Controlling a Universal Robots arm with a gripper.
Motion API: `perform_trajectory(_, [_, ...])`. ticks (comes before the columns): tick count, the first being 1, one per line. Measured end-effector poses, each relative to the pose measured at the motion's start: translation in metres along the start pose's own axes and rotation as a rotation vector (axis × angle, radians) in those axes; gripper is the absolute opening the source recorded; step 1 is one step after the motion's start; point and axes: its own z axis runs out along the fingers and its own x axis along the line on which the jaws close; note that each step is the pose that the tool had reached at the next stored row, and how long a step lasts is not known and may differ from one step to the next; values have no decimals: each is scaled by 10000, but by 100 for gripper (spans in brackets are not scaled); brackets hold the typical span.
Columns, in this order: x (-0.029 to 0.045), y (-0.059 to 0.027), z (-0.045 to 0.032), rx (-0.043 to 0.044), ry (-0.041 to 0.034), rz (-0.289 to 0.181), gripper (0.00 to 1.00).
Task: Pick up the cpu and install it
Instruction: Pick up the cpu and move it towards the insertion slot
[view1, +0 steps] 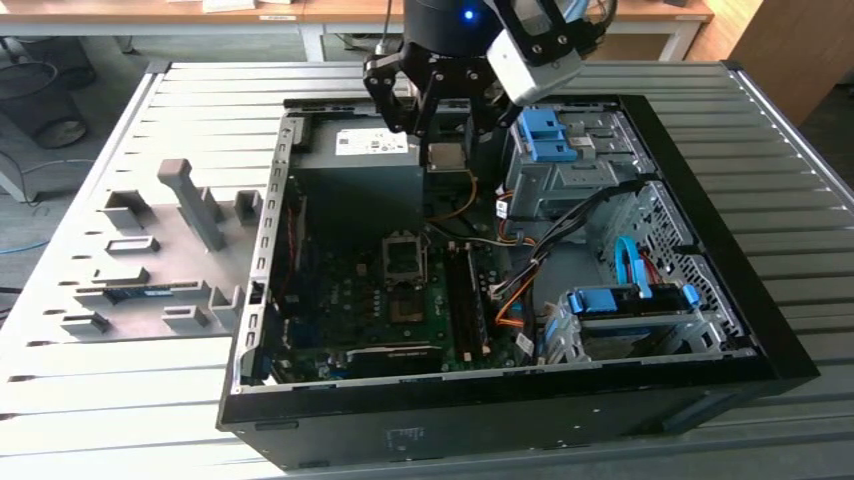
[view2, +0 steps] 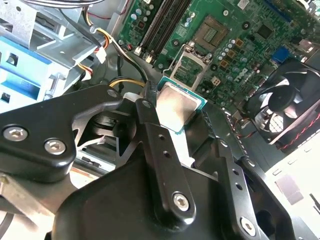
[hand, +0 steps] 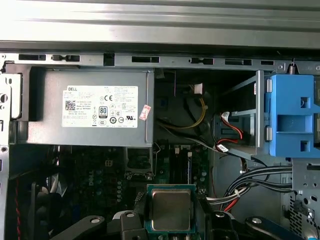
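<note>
My gripper (view1: 443, 140) hangs over the far part of the open computer case (view1: 747, 330), shut on the cpu (view1: 445, 156). The cpu is a small square chip with a dull silver face and a green rim; in both wrist views it sits flat between the two black fingers (view2: 179, 107) (hand: 171, 209). The open black socket frame (view1: 404, 262) lies on the green motherboard, below and nearer than the chip in the exterior view. In the second wrist view the socket (view2: 192, 65) is just beyond the held chip.
A grey power supply (hand: 90, 107) fills the case's far corner beside the gripper. Blue drive brackets (view1: 547, 135) and bundled cables (view1: 534, 260) stand at the exterior view's right. A black fan (view2: 290, 100) sits by the socket. A grey fixture plate (view1: 147, 250) lies outside the case.
</note>
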Motion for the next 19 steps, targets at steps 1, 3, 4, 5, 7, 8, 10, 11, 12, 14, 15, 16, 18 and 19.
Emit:
perform_trajectory(1, [0,-5,1,-1,0,0,47])
perform_trajectory(3, [0,-15,1,1,0,0,47])
perform_trajectory(4, [0,-21,2,0,1,0,47])
perform_trajectory(5, [1,-26,3,-1,0,1,47])
perform_trajectory(7, [1,-37,4,0,0,0,47])
perform_trajectory(8, [1,-42,4,0,0,0,47])
perform_trajectory(10, [1,-55,6,0,0,0,47])
perform_trajectory(11, [1,-61,7,0,0,0,47])
perform_trajectory(12, [1,-67,8,-1,0,0,47])
perform_trajectory(14, [1,-78,10,-1,0,0,47])
perform_trajectory(15, [1,-83,11,0,0,0,47])
perform_trajectory(16, [2,-94,15,-1,0,0,47])
perform_trajectory(18, [1,-103,22,-2,0,0,47])
perform_trajectory(19, [1,-111,25,-7,-1,0,47])
